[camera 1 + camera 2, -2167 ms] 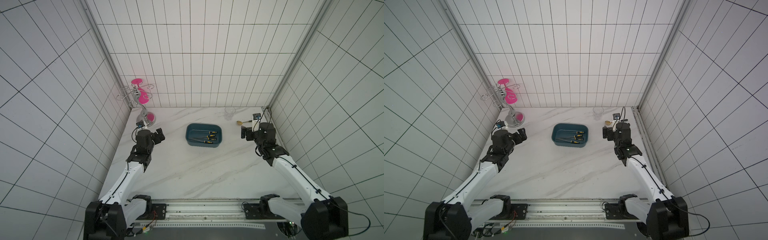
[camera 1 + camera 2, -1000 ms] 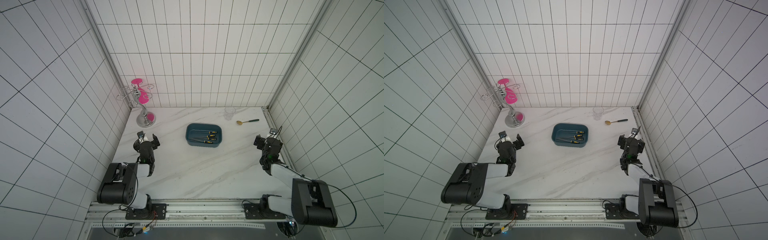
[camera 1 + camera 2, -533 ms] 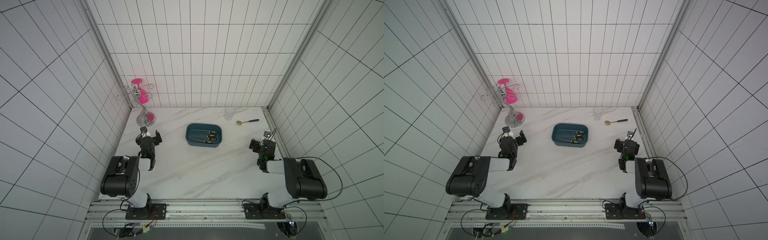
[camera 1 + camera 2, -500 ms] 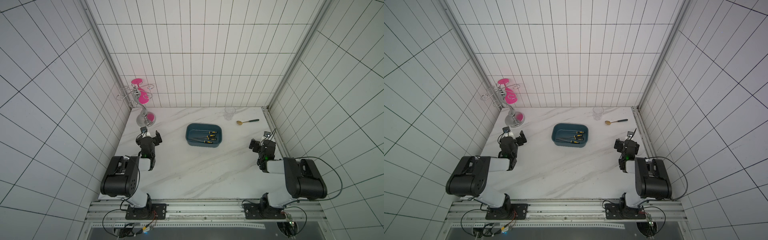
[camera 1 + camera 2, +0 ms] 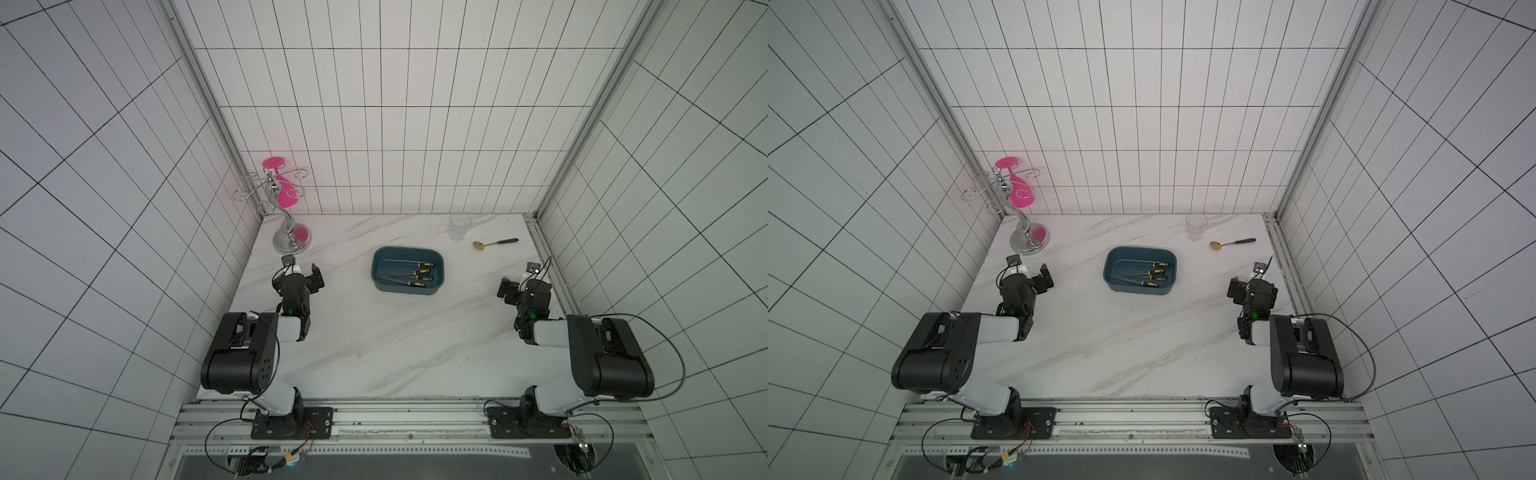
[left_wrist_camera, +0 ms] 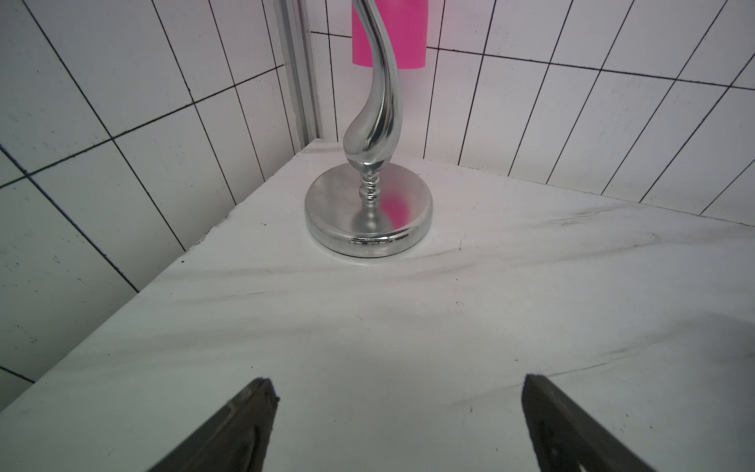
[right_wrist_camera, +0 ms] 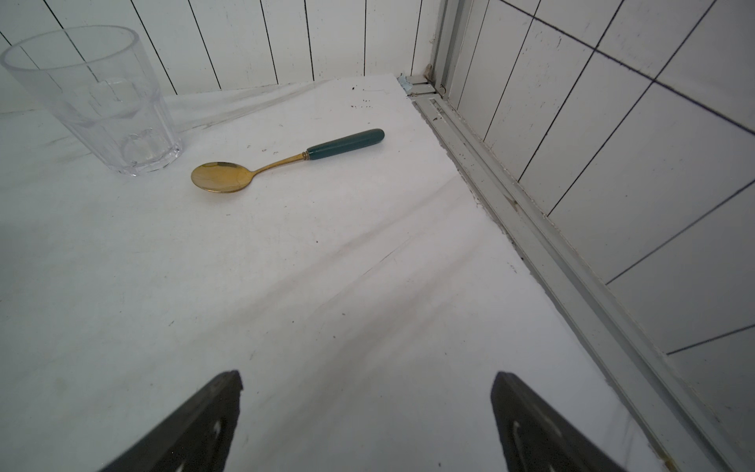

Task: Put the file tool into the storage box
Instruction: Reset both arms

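Blue and not very deep, the storage box [image 5: 405, 290] sits on the white marble table [image 5: 374, 345]. It is about in the middle from left to right, and a bit to the far side. Both top views show files [image 5: 1152, 272] with black and yellow handles lying flat inside it. I see no file out on the table.

My 2 arms are folded low, 1 at each side of the table. The box is between them and well apart from both.

My left gripper [image 6: 398, 382] is wide open and has hold of nothing. Only bare table shows between its 2 dark fingers [image 6: 245, 417]. It points at the far left corner, where a shiny silver stand [image 6: 369, 220] has its round foot on the table. Something bright pink [image 5: 286, 198] hangs on the stand, up high.

My right gripper [image 7: 366, 376] is wide open too, and it is empty. It points at the far right corner. A clear glass cup [image 7: 102, 98] stands upright there. A gold spoon [image 7: 261, 167] with a dark green handle lies just beside the cup, on its right, bowl end nearest the cup. The spoon and the cup do not touch.
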You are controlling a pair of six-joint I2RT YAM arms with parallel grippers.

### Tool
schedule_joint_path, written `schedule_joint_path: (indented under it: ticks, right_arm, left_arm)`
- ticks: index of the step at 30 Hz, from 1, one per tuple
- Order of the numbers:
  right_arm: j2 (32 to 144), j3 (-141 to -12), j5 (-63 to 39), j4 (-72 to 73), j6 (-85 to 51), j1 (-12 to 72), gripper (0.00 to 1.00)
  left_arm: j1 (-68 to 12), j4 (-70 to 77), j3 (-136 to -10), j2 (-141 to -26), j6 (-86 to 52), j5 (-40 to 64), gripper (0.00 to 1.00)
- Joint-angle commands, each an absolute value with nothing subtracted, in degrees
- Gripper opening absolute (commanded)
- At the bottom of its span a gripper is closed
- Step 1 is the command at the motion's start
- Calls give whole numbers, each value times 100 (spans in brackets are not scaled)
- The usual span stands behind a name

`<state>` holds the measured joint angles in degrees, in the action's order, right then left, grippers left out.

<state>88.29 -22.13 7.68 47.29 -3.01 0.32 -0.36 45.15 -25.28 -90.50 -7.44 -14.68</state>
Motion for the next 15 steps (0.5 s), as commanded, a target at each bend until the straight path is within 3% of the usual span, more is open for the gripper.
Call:
schedule_joint_path:
  ticks: [1,15]
  right_arm:
    - [8822,-2417,706,4752,-255,-20,99]
    - [8824,-2417,712,4755,-255,-19,99]
  left_arm:
    - [-18,4465,-2570,-8965,-694,-1414,98]
    - [-18,4456,-2570,-8951,-687,-1402,98]
